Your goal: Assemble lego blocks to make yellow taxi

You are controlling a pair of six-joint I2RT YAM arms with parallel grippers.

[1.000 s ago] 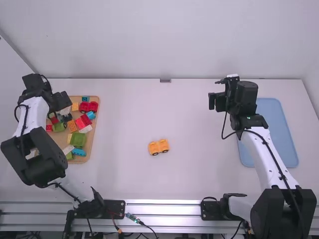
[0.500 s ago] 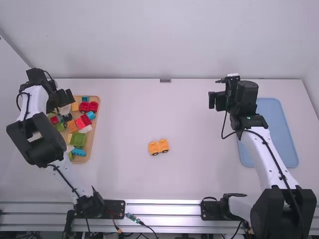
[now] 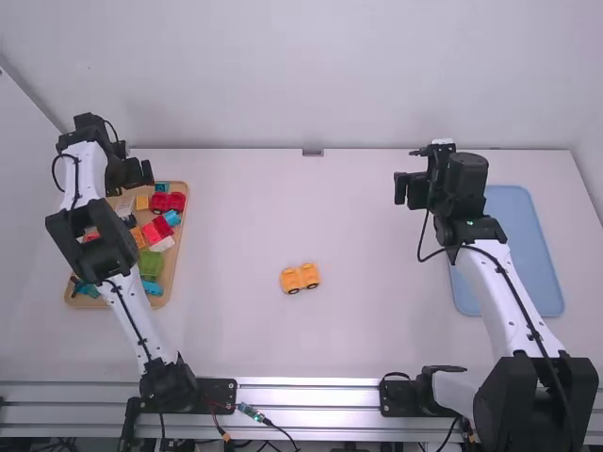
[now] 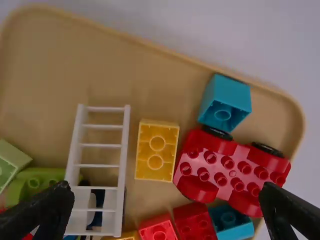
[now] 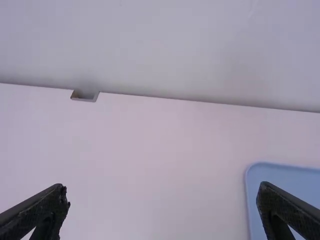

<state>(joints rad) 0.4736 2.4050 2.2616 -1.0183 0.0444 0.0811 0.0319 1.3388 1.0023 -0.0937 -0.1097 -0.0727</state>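
My left gripper [image 3: 139, 172] is above the far end of the wooden tray [image 3: 184, 245]. In the left wrist view the left gripper [image 4: 167, 207] stands open with nothing between its fingers, over a yellow block [image 4: 156, 151] lying studs down, a white ladder piece [image 4: 122, 170] and a red wheeled base [image 4: 225, 167]. An orange-yellow wheeled car base [image 3: 300, 278] sits alone mid-table. My right gripper [image 3: 407, 191] hangs over the table left of the blue tray; in the right wrist view the right gripper [image 5: 162, 200] is open and holds nothing.
The blue tray [image 3: 537, 250] lies at the right, partly under the right arm. Teal [image 4: 225, 102], red [image 4: 158, 229] and green [image 4: 37, 180] blocks share the wooden tray. A wall rises behind the table's far edge.
The left arm has swung right and away from the camera, carrying its gripper toward the tray's far end and uncovering the tray's near left corner. The right arm and the car base have stayed still.
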